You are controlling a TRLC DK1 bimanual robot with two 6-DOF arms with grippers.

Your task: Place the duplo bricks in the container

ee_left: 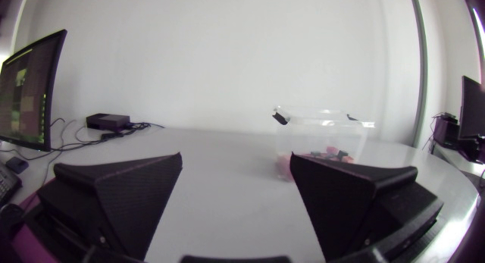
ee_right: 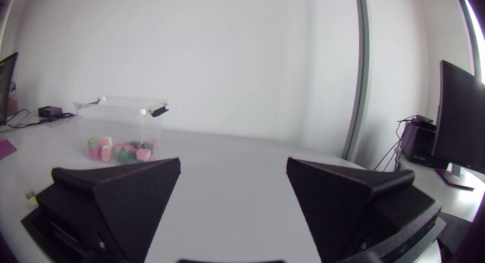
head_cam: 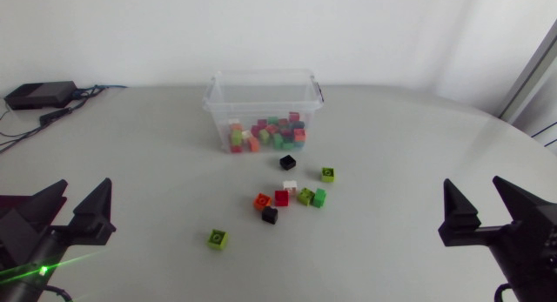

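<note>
A clear plastic container (head_cam: 264, 104) stands at the back middle of the table, with several coloured duplo bricks inside. Loose bricks lie in front of it: a black brick (head_cam: 287, 162), a green brick (head_cam: 328, 173), a cluster with a red brick (head_cam: 282, 197) and an orange brick (head_cam: 262, 200), and a lone lime brick (head_cam: 218, 239) nearer the front. My left gripper (head_cam: 77, 204) rests open at the front left, far from the bricks. My right gripper (head_cam: 484, 204) rests open at the front right. The container (ee_left: 322, 138) shows ahead of the left gripper (ee_left: 236, 191), and the container (ee_right: 121, 130) ahead of the right gripper (ee_right: 233, 195).
A black box (head_cam: 39, 95) with cables lies at the table's back left. The table's far edge runs just behind the container.
</note>
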